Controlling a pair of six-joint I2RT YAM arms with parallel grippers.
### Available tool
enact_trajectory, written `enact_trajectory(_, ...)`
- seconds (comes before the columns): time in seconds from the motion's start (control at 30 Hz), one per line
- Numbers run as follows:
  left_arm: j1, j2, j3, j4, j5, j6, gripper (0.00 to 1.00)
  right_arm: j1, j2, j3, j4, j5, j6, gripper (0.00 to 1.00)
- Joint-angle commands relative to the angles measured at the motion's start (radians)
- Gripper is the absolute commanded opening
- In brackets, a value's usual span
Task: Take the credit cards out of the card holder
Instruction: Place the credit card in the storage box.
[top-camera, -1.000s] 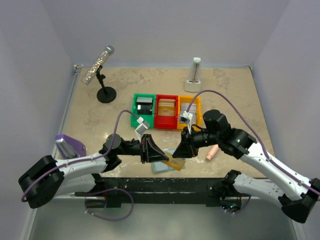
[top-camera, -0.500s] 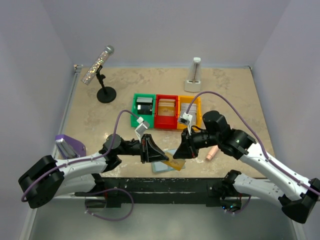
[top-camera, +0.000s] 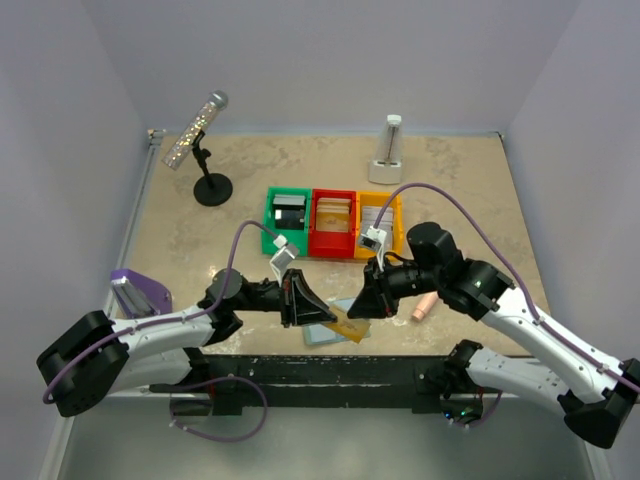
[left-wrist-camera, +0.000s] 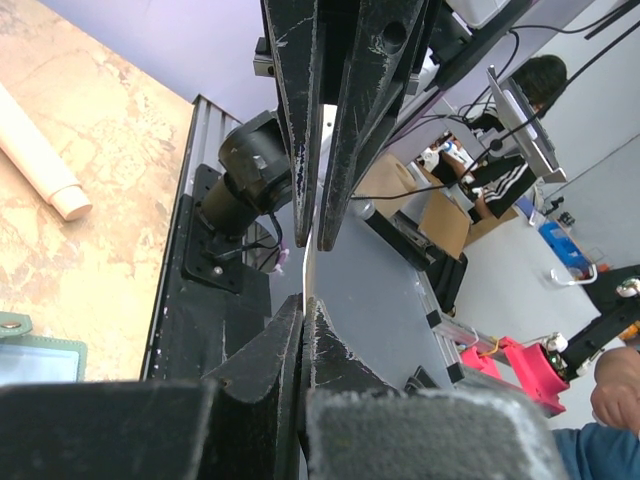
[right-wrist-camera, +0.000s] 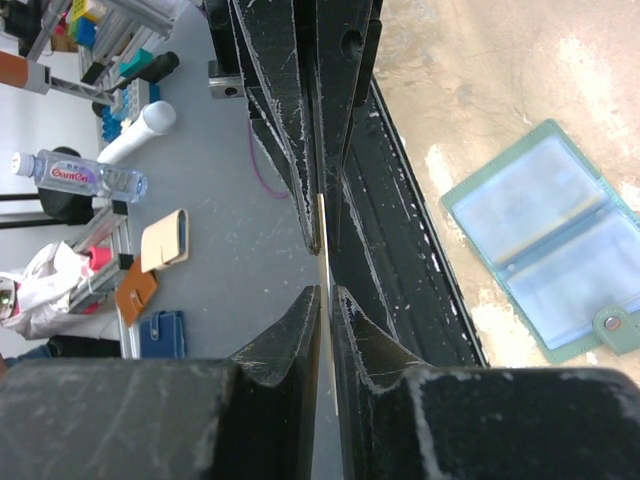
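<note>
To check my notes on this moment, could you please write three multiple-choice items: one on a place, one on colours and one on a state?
1. Where is the card holder?
A. In one of the plastic bins.
B. On the table, at its near edge.
C. At the far edge, beside the microphone stand.

2. From left to right in the top view, the bins are:
A. red, yellow, green.
B. yellow, green, red.
C. green, red, yellow.

3. The card holder is:
A. lying open, both panels flat.
B. folded shut.
C. lifted off the table.

Answers:
1 B, since it lies on the tabletop close to the near edge.
2 C, since the top view shows the colours in that order.
3 A, since the right wrist view shows both panels spread either side of the fold.
</note>
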Motion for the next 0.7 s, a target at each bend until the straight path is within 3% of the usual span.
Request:
enact_trajectory(0.0, 0.007, -0.011, -0.009, 0.062, -0.003, -0.002, 0.0, -0.002, -0.013, 0.005, 0.004, -0.013, -0.017, 0.13)
enact_trajectory(0.1, 0.007, -0.011, -0.004, 0.059, -0.005, 0.0, 0.0, -0.002, -0.005, 0.005, 0.007, -0.03, -0.017, 0.09)
enact_trajectory(0.17, 0.007, -0.01, 0.002, 0.059, -0.002, -0.002, 0.0, -0.002, -0.005, 0.005, 0.007, -0.033, -0.019, 0.0)
enact_trajectory(0.23, 0.007, -0.008, 0.005, 0.056, -0.002, 0.0, 0.0, -0.002, -0.008, 0.006, 0.004, -0.032, -0.019, 0.0)
enact_trajectory(0.27, 0.007, -0.005, 0.008, 0.053, -0.002, 0.001, 0.08, -0.002, -0.008, 0.007, 0.003, -0.025, -0.019, 0.0)
enact_trajectory(0.37, 0.008, -0.014, 0.011, 0.024, -0.011, 0.004, 0.43, -0.002, -0.016, 0.019, -0.015, 0.002, -0.022, 0.0)
enact_trajectory(0.43, 0.01, -0.034, 0.01, -0.02, -0.035, 0.014, 0.53, -0.003, -0.021, 0.036, -0.038, 0.033, -0.033, 0.0)
enact_trajectory(0.6, 0.059, -0.184, -0.035, -0.218, -0.15, 0.035, 0.6, -0.017, -0.01, 0.112, -0.117, 0.126, -0.071, 0.0)
enact_trajectory(0.67, 0.096, -0.293, -0.056, -0.386, -0.257, 0.044, 0.6, -0.025, 0.007, 0.158, -0.153, 0.197, -0.1, 0.0)
